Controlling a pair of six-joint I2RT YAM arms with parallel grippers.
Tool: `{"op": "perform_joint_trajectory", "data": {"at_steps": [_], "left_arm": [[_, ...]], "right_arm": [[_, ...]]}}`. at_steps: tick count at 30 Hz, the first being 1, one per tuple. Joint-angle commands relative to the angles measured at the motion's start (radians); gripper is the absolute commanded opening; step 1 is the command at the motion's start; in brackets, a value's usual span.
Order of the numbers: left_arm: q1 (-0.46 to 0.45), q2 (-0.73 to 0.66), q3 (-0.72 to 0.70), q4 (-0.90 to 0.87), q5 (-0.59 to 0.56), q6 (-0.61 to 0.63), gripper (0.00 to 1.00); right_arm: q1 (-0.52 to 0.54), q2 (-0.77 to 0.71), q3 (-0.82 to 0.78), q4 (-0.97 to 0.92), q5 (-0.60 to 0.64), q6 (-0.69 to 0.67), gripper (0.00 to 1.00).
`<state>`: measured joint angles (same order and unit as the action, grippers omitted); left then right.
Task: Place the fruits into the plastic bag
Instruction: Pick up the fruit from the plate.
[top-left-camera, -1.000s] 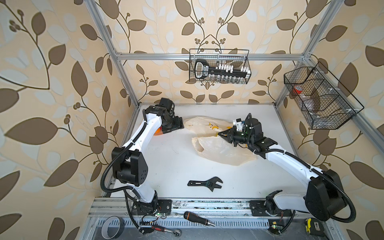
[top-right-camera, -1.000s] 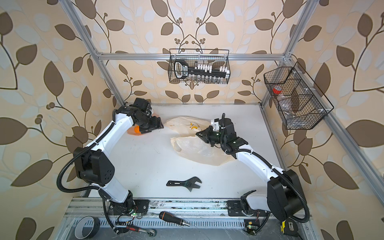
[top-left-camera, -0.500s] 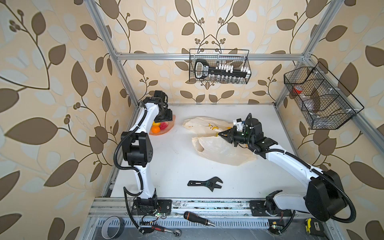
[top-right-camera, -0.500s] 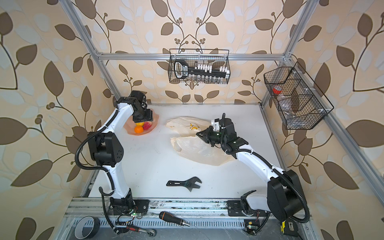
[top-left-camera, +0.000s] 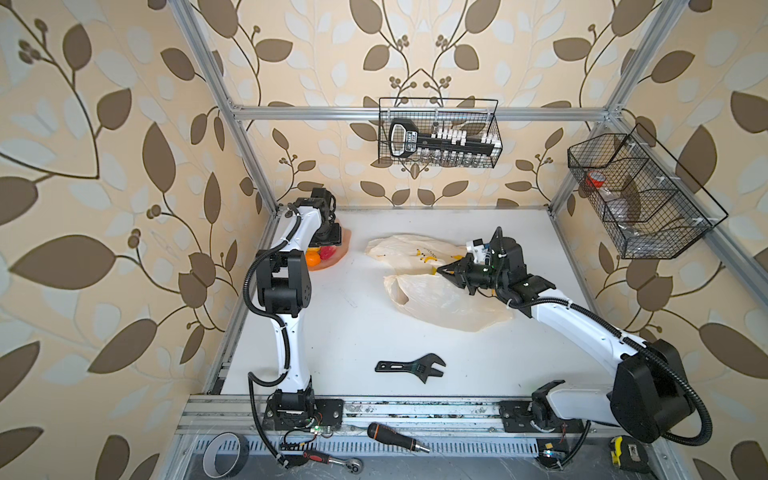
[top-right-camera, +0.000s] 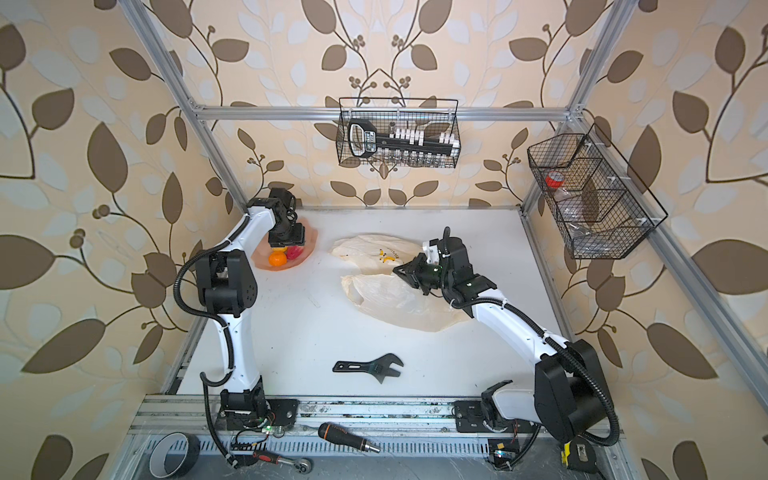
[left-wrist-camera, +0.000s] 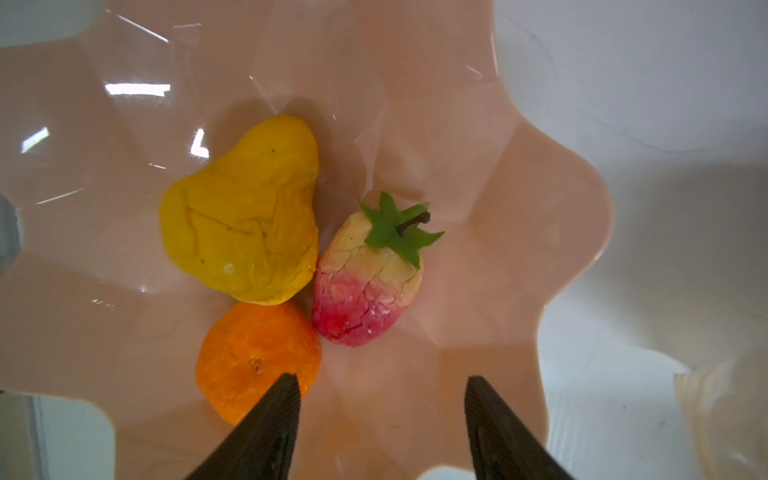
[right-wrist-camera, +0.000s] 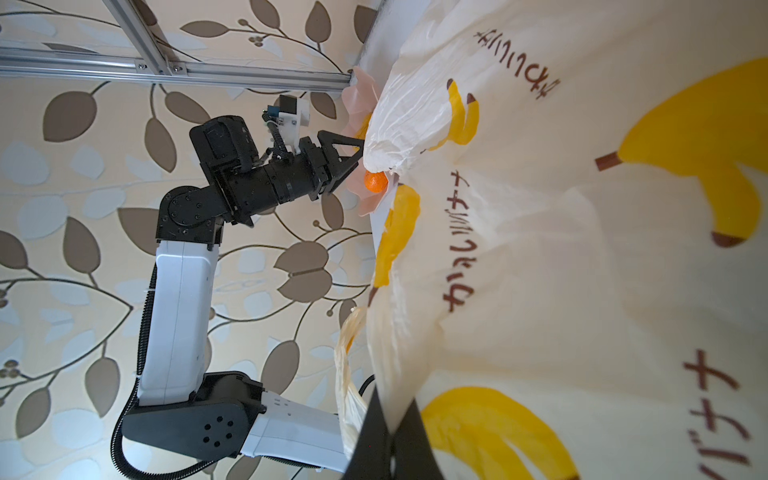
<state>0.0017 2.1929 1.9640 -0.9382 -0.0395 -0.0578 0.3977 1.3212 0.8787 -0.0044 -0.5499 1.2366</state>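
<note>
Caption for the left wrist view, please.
Open left gripper above a pink dish holding a yellow fruit, an orange tangerine and a strawberry.

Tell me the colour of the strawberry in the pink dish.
Strawberry: red tip fading to cream under a green cap; clearest in left wrist view.

three toy fruits (top-right-camera: 277, 258) in the pink petal-shaped dish (left-wrist-camera: 498, 208): one yellow pear-shaped fruit (left-wrist-camera: 241, 216), one orange tangerine (left-wrist-camera: 257, 353), one red-and-cream strawberry (left-wrist-camera: 365, 291). one dish. to the right of the dish, one plastic bag (top-left-camera: 440, 291) with banana prints. nearer the front than the dish, well apart from it, one black adjustable wrench (top-left-camera: 411, 368) on the surface. further forward on the rail, one screwdriver (top-left-camera: 397, 436), one ratchet (top-left-camera: 332, 460), one tape roll (top-left-camera: 224, 455), one tape measure (top-left-camera: 629, 451). above the dish's level, two wire baskets (top-left-camera: 438, 133) (top-left-camera: 640, 199).
</note>
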Motion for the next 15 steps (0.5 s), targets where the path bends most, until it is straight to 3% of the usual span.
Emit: {"op": "perform_joint_trajectory", "data": {"at_steps": [1, 15], "left_arm": [[0.006, 0.017, 0.035, 0.003, -0.027, 0.010, 0.66], [0.009, 0.096, 0.032, 0.041, -0.044, -0.008, 0.66]], "right_arm": [[-0.002, -0.023, 0.017, -0.013, 0.021, -0.002, 0.00], [0.000, -0.020, 0.028, -0.027, 0.026, -0.008, 0.00]]}}
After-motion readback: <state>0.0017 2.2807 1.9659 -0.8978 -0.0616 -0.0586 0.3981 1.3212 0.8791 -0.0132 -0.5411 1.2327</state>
